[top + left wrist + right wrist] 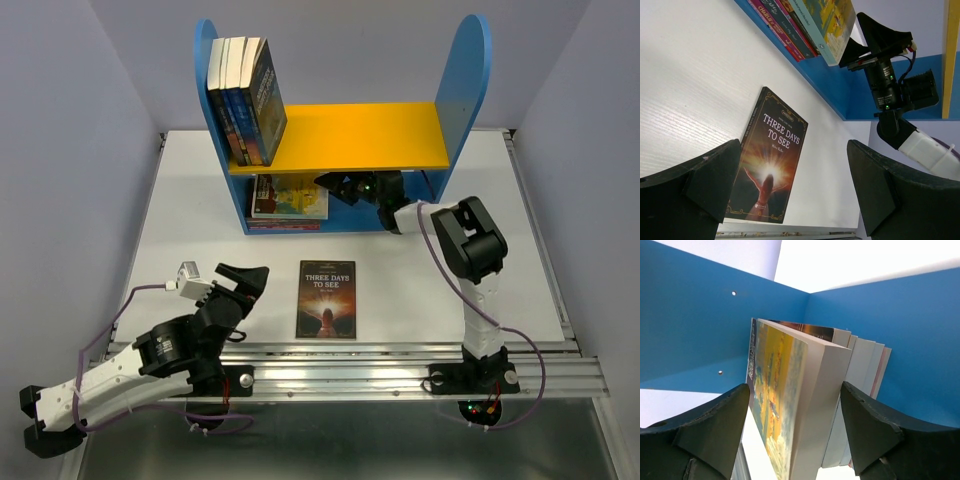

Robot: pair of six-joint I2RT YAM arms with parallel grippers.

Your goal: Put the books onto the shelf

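Top external view first, working outward from the arm bases. The left arm sat folded low over the near-left corner of the white counter. Its black left fingers were spread wide with nothing between them, and the left wrist view agreed, showing a book lying on the counter beyond the gap.

A bit further out, past the metal rail, a dark paperback titled "Three Days to See", with a glowing orange figure on the cover, lay flat and face up on the counter. It was roughly between the two arms, clear of both sets of fingers and not on the shelf.

The right arm reached forward and left into the blue lower compartment of the small shelf, the one with tall rounded blue side panels and a yellow upper board. From the right wrist view, the black right fingers stood apart, one on each side of a yellow-and-teal paperback. That book was on top of a flat stack of red-spined books at the left of that compartment. I couldn't tell whether the fingers actually touched its edges.

Furthest back, a row of upright paperbacks with blue and dark covers leaned against the left side panel on the yellow board.
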